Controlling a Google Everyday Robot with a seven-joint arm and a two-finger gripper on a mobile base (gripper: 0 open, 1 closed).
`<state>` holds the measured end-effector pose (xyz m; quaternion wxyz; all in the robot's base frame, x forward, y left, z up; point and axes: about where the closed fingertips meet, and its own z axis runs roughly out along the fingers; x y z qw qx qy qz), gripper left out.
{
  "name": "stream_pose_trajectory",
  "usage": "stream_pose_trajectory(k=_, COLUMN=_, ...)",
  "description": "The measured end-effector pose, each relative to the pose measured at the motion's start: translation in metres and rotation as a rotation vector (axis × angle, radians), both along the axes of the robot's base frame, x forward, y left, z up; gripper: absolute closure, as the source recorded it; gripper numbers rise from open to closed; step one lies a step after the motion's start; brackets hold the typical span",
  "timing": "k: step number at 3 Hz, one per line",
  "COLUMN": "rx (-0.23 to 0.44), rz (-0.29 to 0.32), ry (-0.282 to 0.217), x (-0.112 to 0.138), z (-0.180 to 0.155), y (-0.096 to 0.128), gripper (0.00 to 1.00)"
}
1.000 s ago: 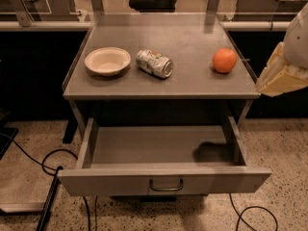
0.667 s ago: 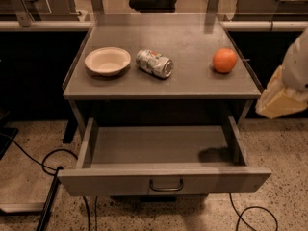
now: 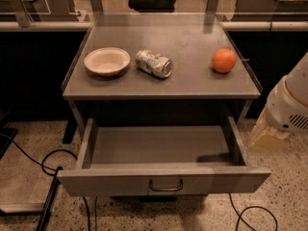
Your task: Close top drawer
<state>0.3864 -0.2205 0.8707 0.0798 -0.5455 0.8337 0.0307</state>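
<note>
The top drawer (image 3: 163, 179) is a wide grey metal drawer pulled fully out of the cabinet toward me. Its inside (image 3: 161, 146) is empty, and its small dark loop handle (image 3: 166, 186) sits at the centre of the front panel. My white arm (image 3: 291, 105) comes in at the right edge. The beige gripper (image 3: 267, 136) hangs below it, just right of the drawer's right side wall and about level with it, not touching the drawer. The lower drawers are hidden under the open one.
On the cabinet top (image 3: 192, 81) stand a white bowl (image 3: 107, 60), a crushed can (image 3: 154, 63) lying on its side and an orange (image 3: 224, 60). Black cables (image 3: 45, 165) run over the speckled floor at the left and lower right. A railing crosses behind.
My arm and gripper have moved down and a little left along the cabinet's right side, from tabletop height to drawer height. The drawer and the objects on top have not moved.
</note>
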Motion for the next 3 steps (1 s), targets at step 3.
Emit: stream_pose_trajectory(k=3, rx=-0.032, rz=-0.037, ry=0.086, x=-0.022, z=-0.098, y=0.046, gripper=1.0)
